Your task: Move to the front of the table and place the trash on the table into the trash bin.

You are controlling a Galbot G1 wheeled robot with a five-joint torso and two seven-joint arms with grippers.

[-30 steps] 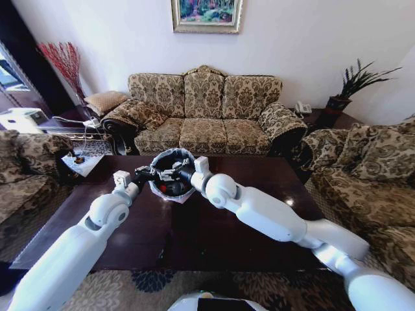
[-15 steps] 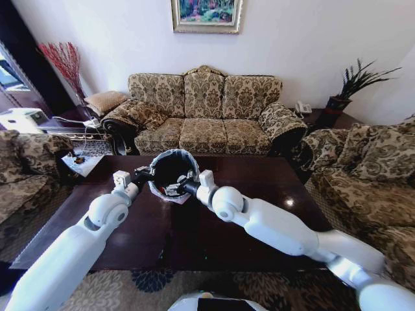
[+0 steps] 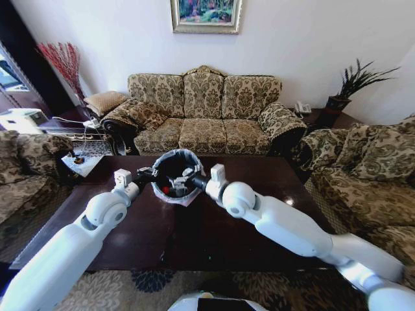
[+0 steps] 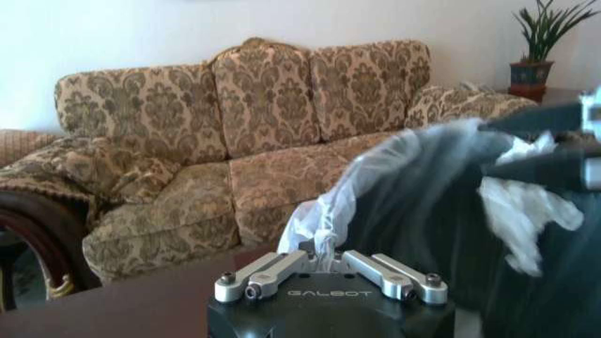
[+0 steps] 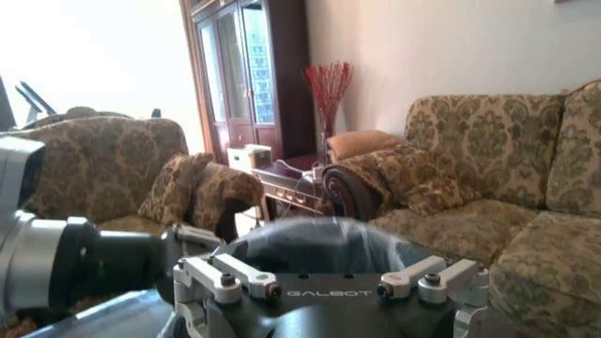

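The round trash bin (image 3: pixel 174 173), dark inside and lined with a thin greyish plastic bag crumpled over its rim, is seen tilted on the glossy dark wooden worktop (image 3: pixel 214 227), its mouth turned up and towards the robot. Its left rim is gripped by the closed left pincer (image 3: pixel 153 173). The right pincer (image 3: pixel 189 179) is held at the opposite rim, wide open. Red-and-white trash (image 3: pixel 170 190) is visible inside the bin.
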